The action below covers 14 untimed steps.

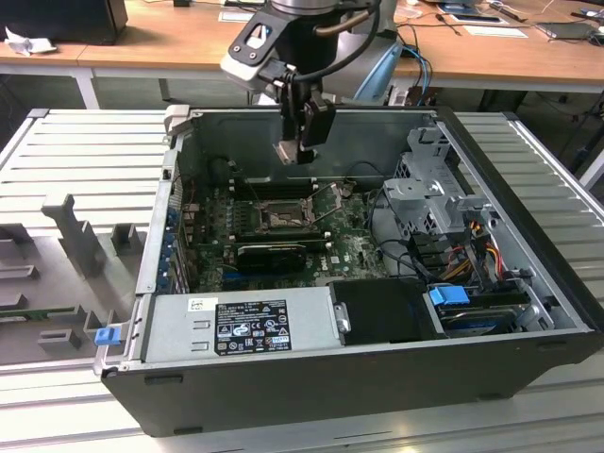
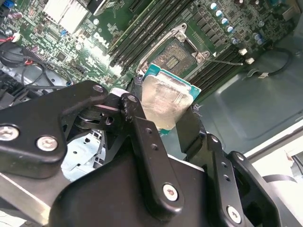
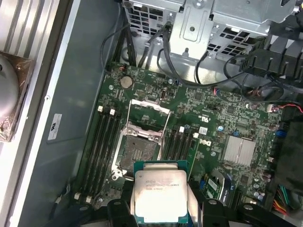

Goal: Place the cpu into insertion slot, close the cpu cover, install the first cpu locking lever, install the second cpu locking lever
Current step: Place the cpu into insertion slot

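Now, in the exterior view: grey fixtures (image 1: 80,241) on the tabletop (image 1: 66,151) at the left. Mid-frame, the gripper (image 1: 297,151) hangs over the open case (image 1: 377,377). Fingers (image 2: 142,127) clenched on the cpu (image 2: 165,101), metal top up. Slot (image 3: 138,150) lies below it on the board (image 3: 213,109), bare, apart from the chip. Cover (image 3: 150,106) stands raised. Cpu not seated.

Cpu (image 1: 287,151) above slot (image 1: 281,219), inside case (image 1: 330,392).
Gripper (image 2: 164,105) holds cpu well clear of slot; cover (image 3: 150,105) tilted up at slot's edge.
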{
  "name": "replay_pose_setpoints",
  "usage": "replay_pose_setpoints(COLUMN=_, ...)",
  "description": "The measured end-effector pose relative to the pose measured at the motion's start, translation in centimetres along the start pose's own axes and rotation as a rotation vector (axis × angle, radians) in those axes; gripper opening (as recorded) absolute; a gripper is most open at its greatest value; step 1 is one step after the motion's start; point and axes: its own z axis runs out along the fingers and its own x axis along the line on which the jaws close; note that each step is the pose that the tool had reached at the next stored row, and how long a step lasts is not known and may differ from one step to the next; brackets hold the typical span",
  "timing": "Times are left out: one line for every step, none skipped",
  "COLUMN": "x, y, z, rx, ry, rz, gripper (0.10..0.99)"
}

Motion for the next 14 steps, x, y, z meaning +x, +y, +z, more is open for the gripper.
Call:
replay_pose_setpoints(x=0.0, y=0.0, z=0.04, rx=0.0, ry=-0.0002, rz=0.009, gripper=0.529)
replay_pose_setpoints(x=0.0, y=0.0, z=0.06, rx=0.0, ry=-0.0004, rz=0.014, gripper=0.529)
replay_pose_setpoints(x=0.0, y=0.0, z=0.09, rx=0.0, ry=-0.0005, rz=0.021, gripper=0.529)
replay_pose_setpoints(x=0.0, y=-0.01, z=0.12, rx=0.0, ry=-0.0008, rz=0.028, gripper=0.529)
replay_pose_setpoints(x=0.0, y=-0.01, z=0.16, rx=0.0, ry=-0.0011, rz=0.038, gripper=0.529)
replay_pose_setpoints(x=0.0, y=-0.01, z=0.18, rx=0.0, ry=-0.0012, rz=0.042, gripper=0.529)
replay_pose_setpoints(x=0.0, y=-0.01, z=0.21, rx=0.0, ry=-0.0013, rz=0.047, gripper=0.529)
replay_pose_setpoints(x=-0.01, y=-0.01, z=0.24, rx=0.0, ry=-0.0016, rz=0.054, gripper=0.529)
replay_pose_setpoints(x=-0.01, y=-0.01, z=0.29, rx=0.0, ry=-0.0019, rz=0.065, gripper=0.529)
replay_pose_setpoints(x=-0.01, y=-0.01, z=0.33, rx=0.0, ry=-0.0022, rz=0.074, gripper=0.529)
replay_pose_setpoints(x=-0.01, y=-0.01, z=0.36, rx=0.0, ry=-0.0024, rz=0.08, gripper=0.529)
replay_pose_setpoints(x=-0.01, y=-0.02, z=0.38, rx=0.0, ry=-0.0026, rz=0.085, gripper=0.529)
replay_pose_setpoints(x=-0.01, y=-0.02, z=0.42, rx=0.0, ry=-0.0028, rz=0.092, gripper=0.529)
replay_pose_setpoints(x=-0.01, y=-0.02, z=0.44, rx=0.0, ry=-0.003, rz=0.097, gripper=0.529)
